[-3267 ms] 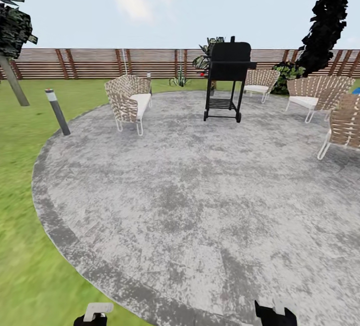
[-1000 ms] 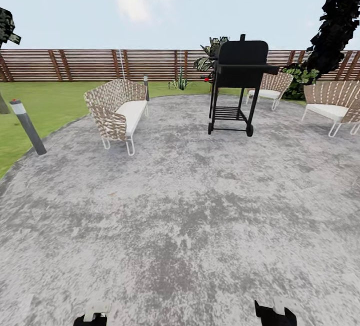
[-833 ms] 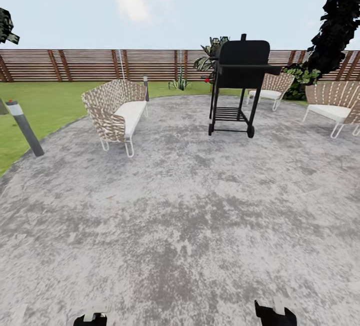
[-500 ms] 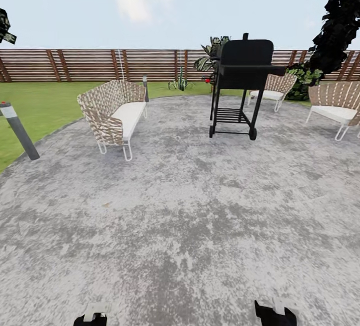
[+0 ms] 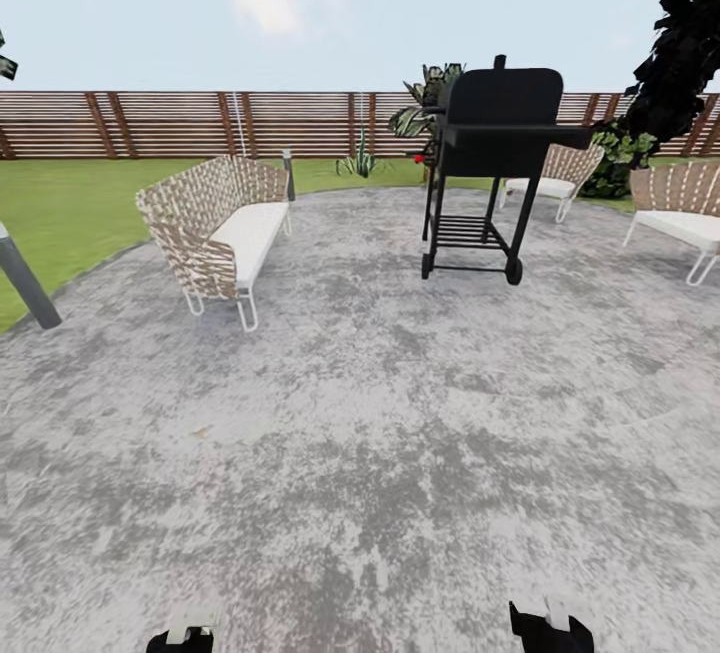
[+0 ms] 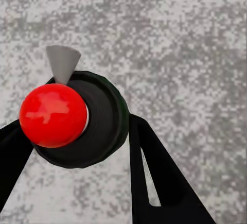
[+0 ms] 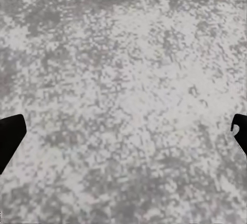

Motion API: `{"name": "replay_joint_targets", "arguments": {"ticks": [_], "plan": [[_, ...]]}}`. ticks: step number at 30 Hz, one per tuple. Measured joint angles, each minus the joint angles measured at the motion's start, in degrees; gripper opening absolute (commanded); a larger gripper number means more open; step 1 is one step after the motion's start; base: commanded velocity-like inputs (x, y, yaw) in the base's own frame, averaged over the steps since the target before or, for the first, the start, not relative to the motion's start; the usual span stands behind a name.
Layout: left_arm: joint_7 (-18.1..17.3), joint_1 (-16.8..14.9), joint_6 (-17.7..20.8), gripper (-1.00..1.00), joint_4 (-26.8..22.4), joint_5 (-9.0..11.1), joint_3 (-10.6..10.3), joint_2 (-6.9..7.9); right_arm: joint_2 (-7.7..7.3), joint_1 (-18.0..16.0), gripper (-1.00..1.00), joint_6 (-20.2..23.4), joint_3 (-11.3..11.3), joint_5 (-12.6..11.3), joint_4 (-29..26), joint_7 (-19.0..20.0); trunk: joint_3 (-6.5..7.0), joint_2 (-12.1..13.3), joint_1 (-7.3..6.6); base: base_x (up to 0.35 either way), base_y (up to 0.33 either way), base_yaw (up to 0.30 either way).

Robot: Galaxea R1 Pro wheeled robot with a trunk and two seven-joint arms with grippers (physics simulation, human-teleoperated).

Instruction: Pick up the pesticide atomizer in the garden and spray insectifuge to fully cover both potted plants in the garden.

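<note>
In the left wrist view, my left gripper (image 6: 77, 126) is shut on the pesticide atomizer (image 6: 98, 121), a dark round bottle seen end-on with a red ball top and a small grey nozzle. Its black fingers (image 6: 154, 172) press on either side, above the grey paving. My right gripper (image 7: 126, 131) is open and holds nothing, with its fingertips far apart over the patio. In the head view, the left gripper (image 5: 190, 636) and right gripper (image 5: 548, 626) peek in at the bottom edge. A small spiky green plant (image 5: 358, 163) stands by the fence; I cannot tell if it is potted.
I am on the round grey patio (image 5: 380, 413). A woven bench (image 5: 215, 228) stands ahead on the left and a black grill (image 5: 490, 163) ahead on the right. Woven chairs (image 5: 680, 208) sit at the right, a grey bollard (image 5: 25, 283) at the left, and a slatted fence (image 5: 200, 123) behind.
The camera has rolled forward across the patio: bench and grill look larger and nearer, and the bollard has slid to the left edge. Both grippers stay as they were.
</note>
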Motion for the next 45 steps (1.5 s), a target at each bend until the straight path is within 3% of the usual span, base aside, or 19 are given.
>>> {"name": "replay_joint_targets", "arguments": {"ticks": [45], "plan": [[0.00,0.00,0.00,-1.00,0.00,0.00,0.00,0.01,0.00,0.00,1.00,0.00,-0.03,0.00,-0.03,0.00,0.00,0.00,0.00,0.336,0.000,0.000]]}}
